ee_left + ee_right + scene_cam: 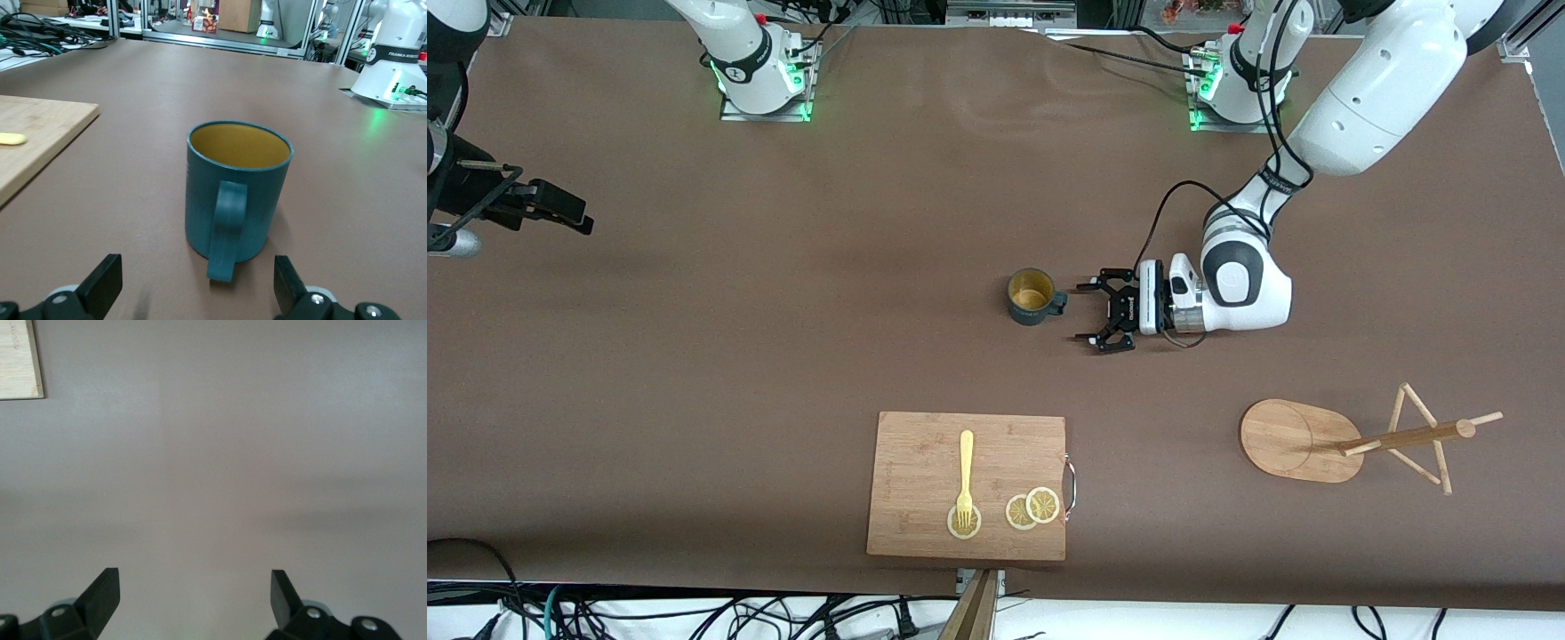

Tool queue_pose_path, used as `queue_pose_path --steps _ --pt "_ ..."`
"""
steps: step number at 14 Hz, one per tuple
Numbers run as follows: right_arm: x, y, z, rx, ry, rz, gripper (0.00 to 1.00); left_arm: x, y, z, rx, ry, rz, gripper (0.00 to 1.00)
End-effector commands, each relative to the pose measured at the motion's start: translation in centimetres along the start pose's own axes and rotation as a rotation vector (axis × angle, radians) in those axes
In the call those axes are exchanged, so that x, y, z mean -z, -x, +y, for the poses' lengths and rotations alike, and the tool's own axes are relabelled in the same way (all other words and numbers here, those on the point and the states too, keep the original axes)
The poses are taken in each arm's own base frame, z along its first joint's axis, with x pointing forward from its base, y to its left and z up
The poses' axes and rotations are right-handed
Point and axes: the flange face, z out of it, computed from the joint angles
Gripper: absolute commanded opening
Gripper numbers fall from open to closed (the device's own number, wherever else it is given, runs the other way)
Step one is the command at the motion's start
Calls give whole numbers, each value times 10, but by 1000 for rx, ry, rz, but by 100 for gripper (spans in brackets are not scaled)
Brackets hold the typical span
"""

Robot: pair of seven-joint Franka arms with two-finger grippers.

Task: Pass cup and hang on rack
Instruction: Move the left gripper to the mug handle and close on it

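Left gripper (1087, 312) sits low beside the cup (1031, 297), fingers spread wide apart and holding nothing, pointing at the cup's handle from the 3 o'clock side in the front view. Its wrist camera shows the handle turned straight toward the open fingers (101, 280), with the cup (237, 190) standing upright on the brown table (783, 356) and not yet touched (a small gap shows between the fingertips and the handle). Inside, the cup is yellowish tan; outside, dark teal.

Right gripper (560, 209) waits at the right arm's end of the table, about 9 o'clock from the cup and well apart from it. Its fingers (100, 593) are also spread and empty, hanging over bare table.

Standing upright, the rack (1352, 440) is at roughly 4 o'clock from the cup, toward the left arm's end and nearer the front camera, its oval base flat on the table and its pole and pegs rising above it.

At 6 o'clock from the cup, a cutting board (925, 533) carries a yellow fork (965, 476) and three lemon slices (1032, 508); the fork's tines rest on one slice.
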Motion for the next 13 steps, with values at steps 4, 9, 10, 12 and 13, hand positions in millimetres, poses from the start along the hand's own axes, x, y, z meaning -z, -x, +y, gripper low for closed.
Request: queue_pose_path --steps 4,9,10,12,13 --pt "5 3 -8 0 -13 8 100 -35 4 6 -11 -9 88 100" --pt "4 2 -8 -9 -37 5 100 -36 6 7 -21 -5 88 63" --pt "4 2 -8 -10 -42 4 100 -36 4 7 -34 -7 92 55" --pt "4 2 -8 -10 -42 4 100 -36 0 7 -42 3 109 41" --pt "4 2 -8 -10 -42 4 100 -36 0 8 -40 5 112 33"
